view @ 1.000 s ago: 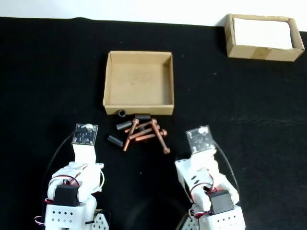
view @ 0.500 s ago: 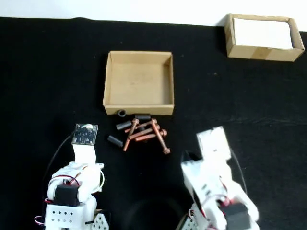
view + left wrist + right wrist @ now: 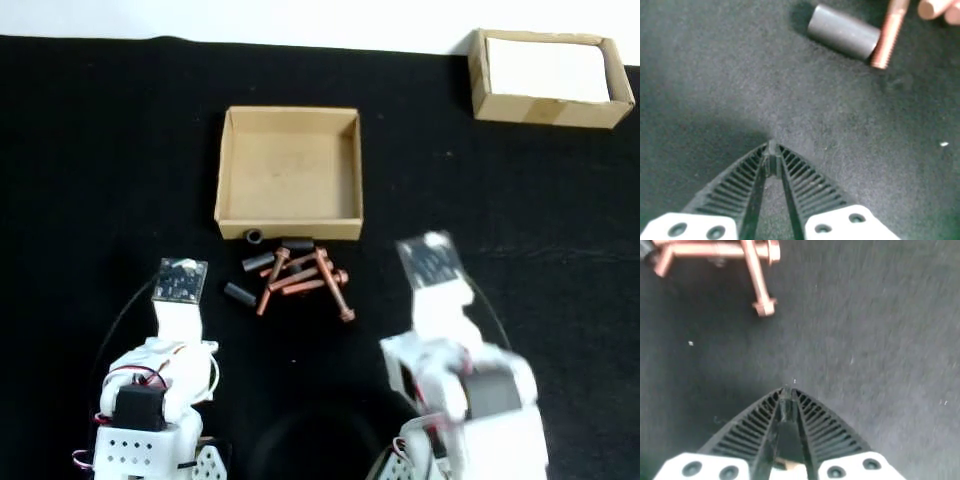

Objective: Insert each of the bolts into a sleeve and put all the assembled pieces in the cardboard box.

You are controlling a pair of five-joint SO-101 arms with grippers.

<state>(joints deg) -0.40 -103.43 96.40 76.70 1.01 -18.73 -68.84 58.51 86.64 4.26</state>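
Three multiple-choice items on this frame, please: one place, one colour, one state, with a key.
1. Where do the bolts and sleeves lie? A) inside the cardboard box B) on the table beside that box C) held by an arm
2. What colour are the bolts? A) copper B) blue C) white
3. How is the left pincer? A) wide open B) shut on a sleeve C) shut, empty
Key: 1B, the pile sits outside the box's wall; 2A, their shanks look copper; 3C, its tips meet on nothing.
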